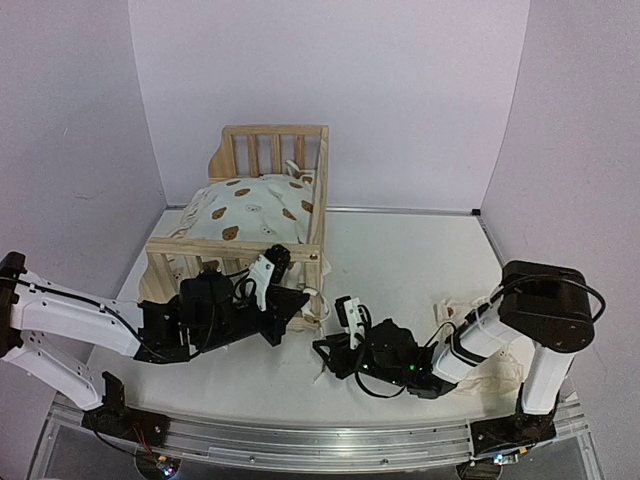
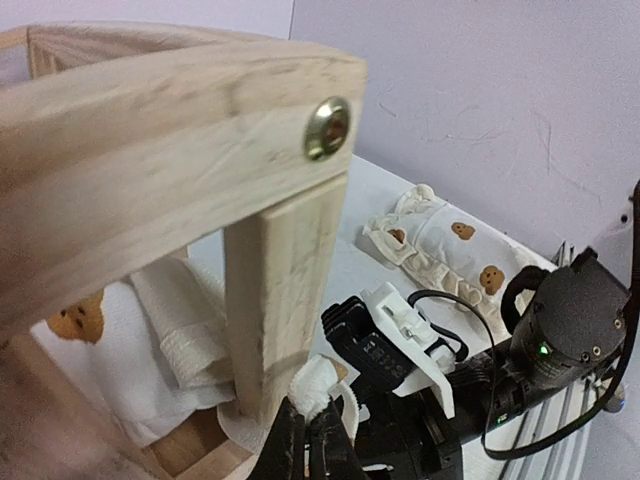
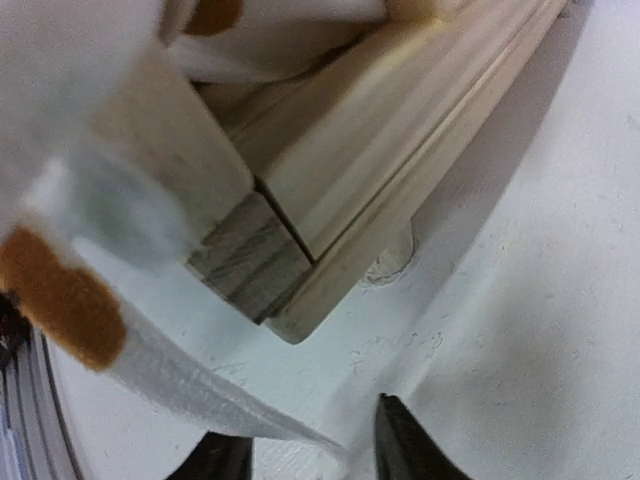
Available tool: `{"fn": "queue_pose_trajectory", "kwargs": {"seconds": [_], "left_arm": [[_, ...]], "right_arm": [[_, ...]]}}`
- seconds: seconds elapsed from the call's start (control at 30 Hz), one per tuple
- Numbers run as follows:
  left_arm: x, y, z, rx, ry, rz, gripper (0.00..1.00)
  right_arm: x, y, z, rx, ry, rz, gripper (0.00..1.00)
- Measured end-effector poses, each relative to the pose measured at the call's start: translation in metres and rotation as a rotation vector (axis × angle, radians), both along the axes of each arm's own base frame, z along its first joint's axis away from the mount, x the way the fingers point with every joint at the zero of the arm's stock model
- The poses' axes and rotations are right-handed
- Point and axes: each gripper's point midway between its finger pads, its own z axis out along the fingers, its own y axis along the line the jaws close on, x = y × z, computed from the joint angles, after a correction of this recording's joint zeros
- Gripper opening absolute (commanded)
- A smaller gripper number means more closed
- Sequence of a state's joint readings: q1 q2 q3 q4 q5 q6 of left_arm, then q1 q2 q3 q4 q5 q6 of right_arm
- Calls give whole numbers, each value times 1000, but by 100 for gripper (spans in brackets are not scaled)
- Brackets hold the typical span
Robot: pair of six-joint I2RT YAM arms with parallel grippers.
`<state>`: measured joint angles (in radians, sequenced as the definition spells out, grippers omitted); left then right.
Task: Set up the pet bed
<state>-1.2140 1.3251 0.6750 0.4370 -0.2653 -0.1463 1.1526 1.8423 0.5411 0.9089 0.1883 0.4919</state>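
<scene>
Right gripper (image 3: 310, 455) part-open at bed corner, cushion tie (image 3: 190, 385) tip between jaws, not clamped. Left gripper (image 2: 305, 440) shut by corner post, hold unclear. Rigid pine pet bed (image 1: 275, 130) on tabletop (image 1: 400, 260), left of centre: likely light, may slide; grasp rails, not soft cushion (image 1: 255, 205).
</scene>
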Motion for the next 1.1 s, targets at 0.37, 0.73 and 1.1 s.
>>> {"fn": "queue_pose_trajectory", "kwargs": {"seconds": [0.37,0.73,1.1], "left_arm": [[-44,35,-18,-212,205,94,0],[-21,99,-63,-485,466,459,0],[-22,134,-78,-858,760,554,0]], "right_arm": [[3,1,16,148,-39,-65,0],[5,-24,12,88,-66,-115,0],[40,-85,30,-128,-85,-257,0]]}}
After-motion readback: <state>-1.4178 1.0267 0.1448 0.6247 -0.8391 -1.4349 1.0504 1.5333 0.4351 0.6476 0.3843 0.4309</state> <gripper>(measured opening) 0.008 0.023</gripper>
